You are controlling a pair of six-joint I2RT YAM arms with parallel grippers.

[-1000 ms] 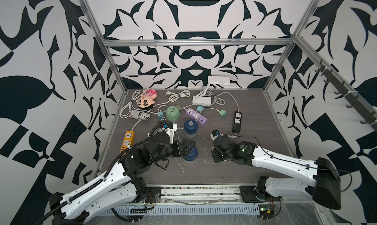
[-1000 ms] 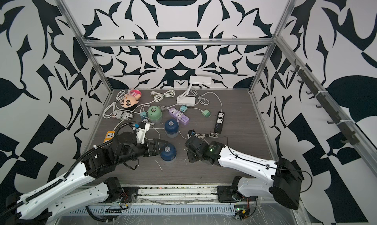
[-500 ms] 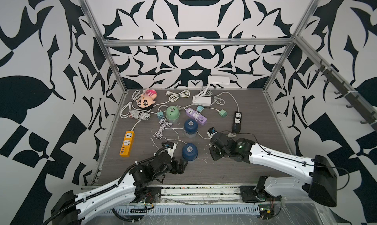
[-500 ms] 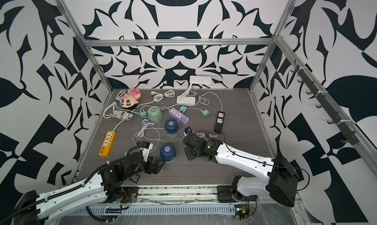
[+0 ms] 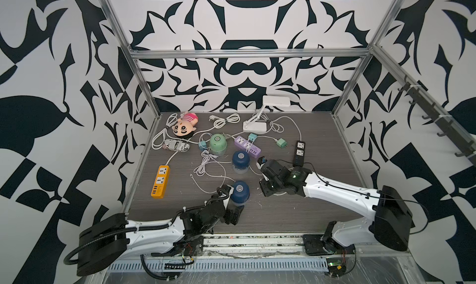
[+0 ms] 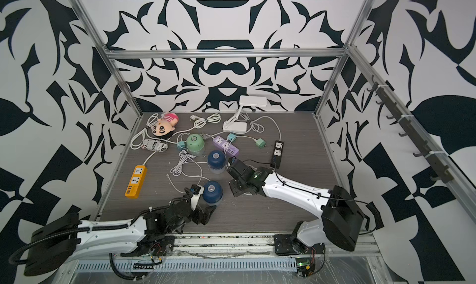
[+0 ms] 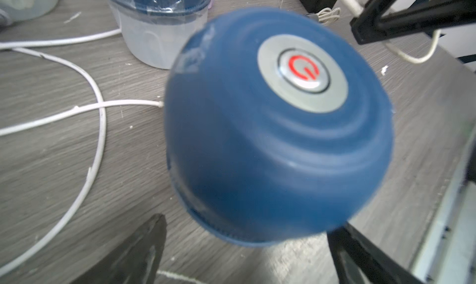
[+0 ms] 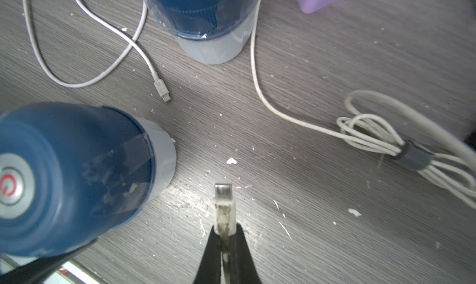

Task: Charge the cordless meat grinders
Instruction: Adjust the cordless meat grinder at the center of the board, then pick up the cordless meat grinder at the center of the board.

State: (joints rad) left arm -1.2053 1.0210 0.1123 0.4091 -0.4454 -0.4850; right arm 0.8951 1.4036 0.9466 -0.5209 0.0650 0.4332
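While the left gripper is spread wide just beside the near navy grinder, gripping nothing, the right gripper is clamped on a white cable plug, connector sticking out past the tips. Behind the near one stands the second navy grinder, by the purple strip; the mint grinder is further back, all upright.

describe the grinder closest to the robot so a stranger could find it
On the dark table, look along the edge by the metal rail. The navy grinder stands nearest that edge. Its navy twin sits farther back beside the purple strip, the mint grinder farther still.
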